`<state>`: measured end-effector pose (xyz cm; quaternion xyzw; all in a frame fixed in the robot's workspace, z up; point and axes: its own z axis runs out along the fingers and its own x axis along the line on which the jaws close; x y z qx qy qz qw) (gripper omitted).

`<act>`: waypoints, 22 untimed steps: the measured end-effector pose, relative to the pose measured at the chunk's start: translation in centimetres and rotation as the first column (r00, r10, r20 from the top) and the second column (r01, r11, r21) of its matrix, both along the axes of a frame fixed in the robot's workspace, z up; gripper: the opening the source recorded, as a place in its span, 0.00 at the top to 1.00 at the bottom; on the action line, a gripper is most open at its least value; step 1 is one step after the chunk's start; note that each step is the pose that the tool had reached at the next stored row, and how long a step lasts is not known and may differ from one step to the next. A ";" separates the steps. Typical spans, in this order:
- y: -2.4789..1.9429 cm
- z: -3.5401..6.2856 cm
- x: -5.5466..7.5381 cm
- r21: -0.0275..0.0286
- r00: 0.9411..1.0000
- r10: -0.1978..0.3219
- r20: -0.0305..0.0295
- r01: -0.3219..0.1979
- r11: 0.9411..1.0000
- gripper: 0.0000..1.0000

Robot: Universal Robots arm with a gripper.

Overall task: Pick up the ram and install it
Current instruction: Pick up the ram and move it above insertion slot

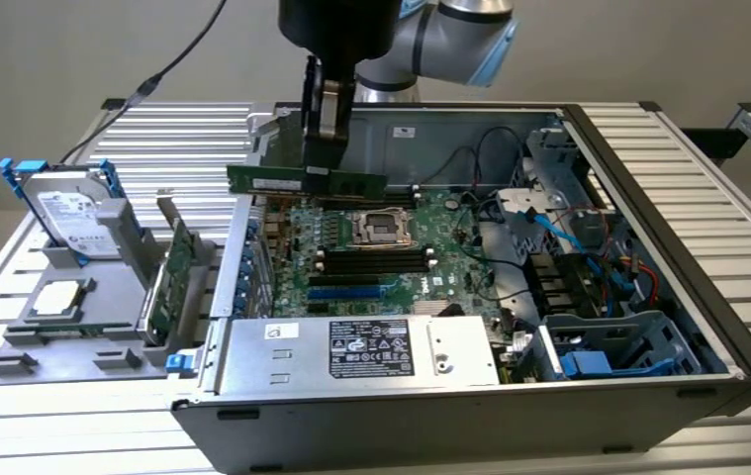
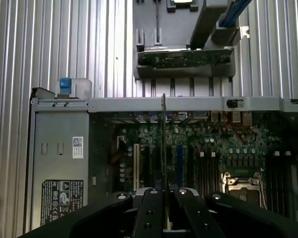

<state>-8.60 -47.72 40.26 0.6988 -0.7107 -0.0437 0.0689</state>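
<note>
Exterior view: clamps the ram near mid-length in the gripper, level and edge-down, over the open case and apart from the motherboard. Leaves the memory slots below the gripper, not yet met by the stick. Wrist view: looks down the stick's thin edge, pinched between the closed-in tips. Probably risks most from a slight skew or sideways offset at the slot: jams on the slot wall, flexes the stick, or slides in the pinch.
</note>
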 end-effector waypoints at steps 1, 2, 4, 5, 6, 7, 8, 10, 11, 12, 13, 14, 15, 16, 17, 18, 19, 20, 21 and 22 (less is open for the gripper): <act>0.23 -0.04 0.2 0.000 1.000 0.000 0.004 0.000 1.000 0.86; 0.46 -0.08 0.3 0.000 1.000 0.000 0.009 0.000 1.000 0.86; 1.06 -0.19 0.8 0.000 1.000 0.000 0.021 0.000 1.000 0.86; 1.27 -0.23 0.9 0.000 1.000 0.000 0.026 0.000 1.000 0.86; 1.48 -0.29 1.1 0.000 1.000 0.000 0.030 0.000 1.000 0.86; 1.69 -0.35 1.2 -0.001 0.999 0.000 0.033 0.000 1.000 0.86; 1.91 -0.41 1.3 -0.001 0.999 0.000 0.036 0.000 1.000 0.86; 2.33 -0.55 1.6 -0.003 0.999 0.001 0.042 -0.001 1.000 0.86; 2.54 -0.63 1.7 -0.005 0.999 0.001 0.045 -0.001 1.000 0.86; 2.74 -0.70 1.9 -0.006 0.999 0.002 0.048 -0.001 1.000 0.86; 2.94 -0.77 2.0 -0.008 0.999 0.002 0.051 -0.002 1.000 0.86; 3.15 -0.84 2.2 -0.010 0.999 0.002 0.055 -0.002 1.000 0.86; 3.34 -0.90 2.4 -0.011 0.998 0.003 0.058 -0.002 1.000 0.86; 3.52 -0.96 2.5 -0.012 0.998 0.003 0.062 -0.002 1.000 0.86; 3.71 -1.02 2.7 -0.014 0.998 0.003 0.065 -0.002 1.000 0.86; 3.90 -1.07 2.9 -0.015 0.998 0.003 0.068 -0.002 1.000 0.86; 4.11 -1.13 3.1 -0.016 0.997 0.003 0.072 -0.002 1.000 0.86; 4.35 -1.19 3.3 -0.017 0.997 0.003 0.075 -0.002 1.000 0.86; 4.62 -1.27 3.5 -0.018 0.997 0.003 0.077 -0.002 1.000 0.86; 4.92 -1.36 3.7 -0.019 0.997 0.003 0.078 -0.002 1.000 0.86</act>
